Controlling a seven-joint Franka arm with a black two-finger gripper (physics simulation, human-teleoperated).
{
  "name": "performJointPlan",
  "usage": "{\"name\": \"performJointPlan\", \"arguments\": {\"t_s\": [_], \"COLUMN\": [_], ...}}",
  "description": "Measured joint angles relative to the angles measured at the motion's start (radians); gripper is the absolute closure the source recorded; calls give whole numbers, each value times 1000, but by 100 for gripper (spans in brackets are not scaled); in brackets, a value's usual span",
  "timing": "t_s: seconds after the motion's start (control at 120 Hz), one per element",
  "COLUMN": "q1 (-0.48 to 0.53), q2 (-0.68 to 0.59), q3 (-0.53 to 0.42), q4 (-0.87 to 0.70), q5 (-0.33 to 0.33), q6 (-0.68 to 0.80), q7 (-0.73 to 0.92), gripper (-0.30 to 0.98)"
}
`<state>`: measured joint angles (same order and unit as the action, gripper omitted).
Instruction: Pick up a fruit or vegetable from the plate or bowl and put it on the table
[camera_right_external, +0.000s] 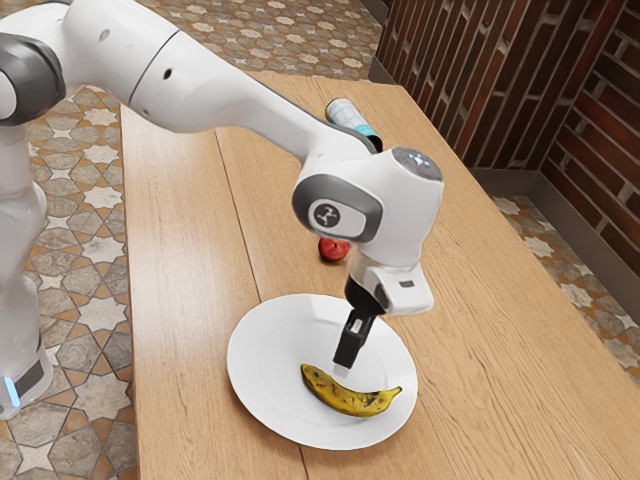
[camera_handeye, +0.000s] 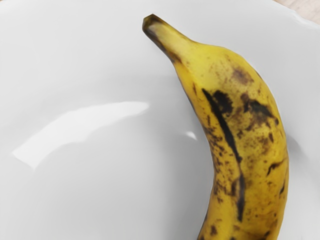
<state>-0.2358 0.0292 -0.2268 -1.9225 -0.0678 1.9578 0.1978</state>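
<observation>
Brick wall (camera_right_external: 460, 85), tiled floor (camera_right_external: 85, 250), wooden table (camera_right_external: 475, 300): how open or laden the tool (camera_right_external: 342, 369) is, I can't tell.

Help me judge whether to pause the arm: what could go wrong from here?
The pincer appears to be by the inner side of the banana's curve, so it may come down beside it or catch it off-center, letting it swivel or slip.
The banana's stem end lies close to the plate's rim, so a low sideways move could drag the plate.
The apple sits just beyond the plate; setting down there might knock it.
</observation>
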Motion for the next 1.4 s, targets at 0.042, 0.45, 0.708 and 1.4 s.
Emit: {"name": "performJointPlan", "arguments": {"t_s": [0.042,0.45,0.708,1.4], "q1": [-2,-84,-53,-59], "q2": [6,14,18,47], "q3": [-2,2,4,6], "q4": [1,-1,0,-25], "q5": [-2,-14,-15,-26], "q6": [0,1,2,35], "q7": [0,-8,-12,-15], "gripper": [0,0,0,0]}}
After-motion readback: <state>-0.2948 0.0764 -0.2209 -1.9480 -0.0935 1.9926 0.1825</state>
